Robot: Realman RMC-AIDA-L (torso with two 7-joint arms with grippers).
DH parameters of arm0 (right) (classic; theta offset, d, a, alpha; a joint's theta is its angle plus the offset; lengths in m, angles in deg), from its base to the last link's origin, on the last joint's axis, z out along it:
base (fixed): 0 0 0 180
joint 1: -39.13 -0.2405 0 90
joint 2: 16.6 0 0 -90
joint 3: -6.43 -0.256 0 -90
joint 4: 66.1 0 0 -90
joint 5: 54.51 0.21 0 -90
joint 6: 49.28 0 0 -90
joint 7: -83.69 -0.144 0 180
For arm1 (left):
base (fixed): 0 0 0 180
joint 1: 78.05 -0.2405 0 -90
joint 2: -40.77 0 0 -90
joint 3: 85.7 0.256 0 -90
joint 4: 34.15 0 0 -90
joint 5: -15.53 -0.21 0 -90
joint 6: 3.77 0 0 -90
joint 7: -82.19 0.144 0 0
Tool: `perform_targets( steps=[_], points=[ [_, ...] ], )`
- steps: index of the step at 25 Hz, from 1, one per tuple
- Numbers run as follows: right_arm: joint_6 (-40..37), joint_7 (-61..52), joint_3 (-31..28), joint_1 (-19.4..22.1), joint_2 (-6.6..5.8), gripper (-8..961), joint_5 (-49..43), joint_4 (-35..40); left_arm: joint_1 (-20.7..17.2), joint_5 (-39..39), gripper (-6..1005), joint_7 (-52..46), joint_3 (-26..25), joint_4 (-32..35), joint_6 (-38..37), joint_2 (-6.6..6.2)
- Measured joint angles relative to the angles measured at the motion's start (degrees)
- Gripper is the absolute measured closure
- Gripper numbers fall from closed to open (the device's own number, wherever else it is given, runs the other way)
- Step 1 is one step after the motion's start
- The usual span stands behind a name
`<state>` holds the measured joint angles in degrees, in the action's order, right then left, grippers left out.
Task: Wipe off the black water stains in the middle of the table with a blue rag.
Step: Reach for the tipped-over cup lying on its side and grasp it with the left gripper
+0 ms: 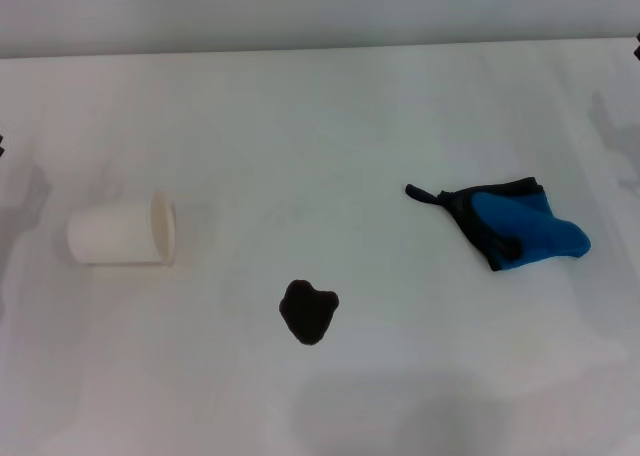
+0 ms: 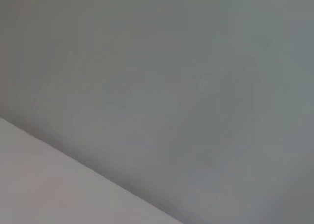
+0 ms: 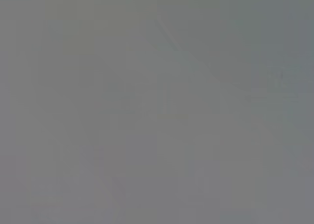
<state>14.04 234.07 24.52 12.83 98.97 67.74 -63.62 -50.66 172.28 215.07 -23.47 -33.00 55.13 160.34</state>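
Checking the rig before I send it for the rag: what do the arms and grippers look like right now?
Almost nothing of them shows. In the head view only tiny dark slivers cut the left and right edges, plus faint grey shadows on the table; colour beyond dark, shape, cables and markings can't be told. Both wrist views show only blank grey surfaces, with no fingers in sight.
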Motion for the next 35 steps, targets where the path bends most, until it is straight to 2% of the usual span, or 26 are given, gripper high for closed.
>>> perform_targets(
  steps=[8,11,14,20,23,25,27,32,35],
  points=[
    [-0.4,0.0,-0.2,-1.0,0.07,108,0.3,-0.1,0.0,-0.9,123,-0.1,0.0,0.5,0.8,-0.26],
    [-0.7,0.0,-0.2,-1.5,0.12,108,0.3,-0.1,0.0,-4.7,124,-0.4,0.0,3.4,1.3,-0.51],
    [-1.3,0.0,-0.3,-2.1,0.22,108,0.5,-0.1,0.2,-11.7,124,-3.9,0.0,7.4,0.1,-1.32],
    [-2.0,0.0,-0.3,-3.3,0.15,109,0.5,-0.1,-0.4,-17.1,124,-12.4,-0.2,12.5,-0.4,-3.12],
    [-2.3,0.0,-0.3,-3.4,0.18,109,0.5,-0.1,-0.5,-18.2,124,-17.6,-0.2,13.7,-0.4,-4.43],
    [-2.5,0.0,-0.1,-3.5,0.20,109,0.4,-0.1,-0.3,-21.8,124,-19.8,-0.1,15.5,-0.4,-5.48],
    [-2.5,-0.2,0.1,-3.5,0.20,109,0.3,-0.2,-0.1,-28.3,124,-23.6,0.0,17.8,-0.4,-6.82],
    [-2.5,-2.6,0.0,-2.9,0.09,109,0.2,-0.2,1.7,-51.2,124,-42.0,-0.1,25.7,2.3,-11.86],
    [-2.5,-2.9,0.1,-2.8,-0.02,109,0.2,-0.2,1.8,-60.9,124,-48.8,-0.4,32.0,5.8,-13.83]
  ],
)
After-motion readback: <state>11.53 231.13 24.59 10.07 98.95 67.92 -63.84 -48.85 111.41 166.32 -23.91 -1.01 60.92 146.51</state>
